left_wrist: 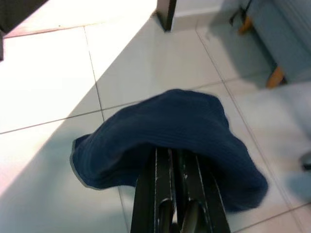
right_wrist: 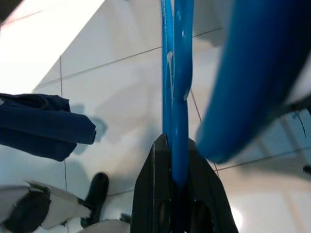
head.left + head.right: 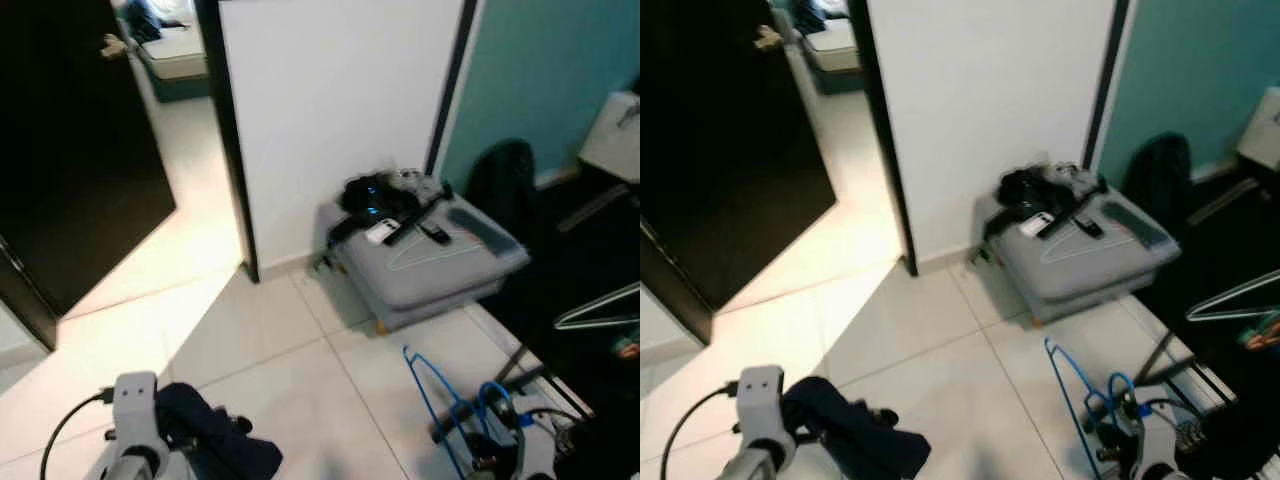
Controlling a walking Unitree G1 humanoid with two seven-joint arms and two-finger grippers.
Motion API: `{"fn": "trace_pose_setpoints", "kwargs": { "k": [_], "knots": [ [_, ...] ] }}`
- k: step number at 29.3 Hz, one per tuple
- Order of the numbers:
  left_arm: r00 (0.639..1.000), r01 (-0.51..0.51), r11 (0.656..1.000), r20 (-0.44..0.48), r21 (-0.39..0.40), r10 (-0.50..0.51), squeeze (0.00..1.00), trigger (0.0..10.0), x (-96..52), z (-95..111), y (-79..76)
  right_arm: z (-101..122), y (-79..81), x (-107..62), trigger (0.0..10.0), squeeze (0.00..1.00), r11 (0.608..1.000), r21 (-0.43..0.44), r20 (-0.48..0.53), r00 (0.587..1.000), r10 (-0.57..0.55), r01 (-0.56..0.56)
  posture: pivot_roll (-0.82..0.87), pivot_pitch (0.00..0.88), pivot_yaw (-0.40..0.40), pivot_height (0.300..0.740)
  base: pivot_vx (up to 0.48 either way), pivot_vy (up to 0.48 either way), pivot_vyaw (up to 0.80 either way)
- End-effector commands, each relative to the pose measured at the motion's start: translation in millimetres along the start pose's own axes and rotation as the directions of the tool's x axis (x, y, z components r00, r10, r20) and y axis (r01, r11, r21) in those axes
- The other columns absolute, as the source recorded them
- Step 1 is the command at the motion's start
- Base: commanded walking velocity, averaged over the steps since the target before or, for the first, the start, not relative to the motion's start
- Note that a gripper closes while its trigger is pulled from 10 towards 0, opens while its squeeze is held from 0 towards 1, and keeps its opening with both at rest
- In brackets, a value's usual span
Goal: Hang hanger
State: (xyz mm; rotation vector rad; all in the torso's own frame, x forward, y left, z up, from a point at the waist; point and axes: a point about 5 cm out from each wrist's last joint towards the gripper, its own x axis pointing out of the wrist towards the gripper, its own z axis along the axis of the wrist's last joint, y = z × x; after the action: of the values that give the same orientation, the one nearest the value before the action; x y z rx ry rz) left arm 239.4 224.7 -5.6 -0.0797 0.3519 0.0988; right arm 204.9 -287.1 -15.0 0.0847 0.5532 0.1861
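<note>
Cloth (image 1: pixel 170 141) hides left hand (image 1: pixel 176 167) fingertips; right hand (image 2: pixel 175 160) clamps blue hanger (image 2: pixel 176 97)

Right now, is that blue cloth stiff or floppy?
Probably floppy: the cloth droops over the left pincer in soft folds. It looks light, since it hangs without pulling flat. It could slip off, as it seems draped more than pinched.

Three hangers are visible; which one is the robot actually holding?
The blue hanger, clamped in the right gripper. The pale one lies on the grey ottoman; the silver one hangs at right.
</note>
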Motion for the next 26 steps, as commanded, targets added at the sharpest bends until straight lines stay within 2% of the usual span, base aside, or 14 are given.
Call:
{"fn": "trace_pose_setpoints", "kwargs": {
  "k": [1,16,26],
  "knots": [
    [1.000,-0.010,1.000,0.002,0.003,0.010,0.00,10.0,-1.5,0,4.2,-3,1.5,-0.4,10.0,0.00,1.000,-0.001,-0.010,1.000,0.006,-0.006,-0.02,0.085,-0.025,0.740,0.000,0.000,0.76],
    [1.000,-0.009,1.000,0.013,0.000,0.009,0.00,10.0,-0.3,2,2.8,-2,1.2,0.7,10.0,0.00,1.000,-0.004,-0.011,1.000,0.009,-0.009,-0.01,0.077,-0.031,0.740,0.000,0.000,0.76],
    [1.000,-0.010,1.000,-0.006,-0.007,0.010,0.00,10.0,12.8,7,-3.0,7,0.9,11.6,10.0,0.00,1.000,0.006,-0.008,1.000,-0.022,0.022,0.01,0.024,-0.038,0.740,0.000,0.000,0.76]
  ]
}}
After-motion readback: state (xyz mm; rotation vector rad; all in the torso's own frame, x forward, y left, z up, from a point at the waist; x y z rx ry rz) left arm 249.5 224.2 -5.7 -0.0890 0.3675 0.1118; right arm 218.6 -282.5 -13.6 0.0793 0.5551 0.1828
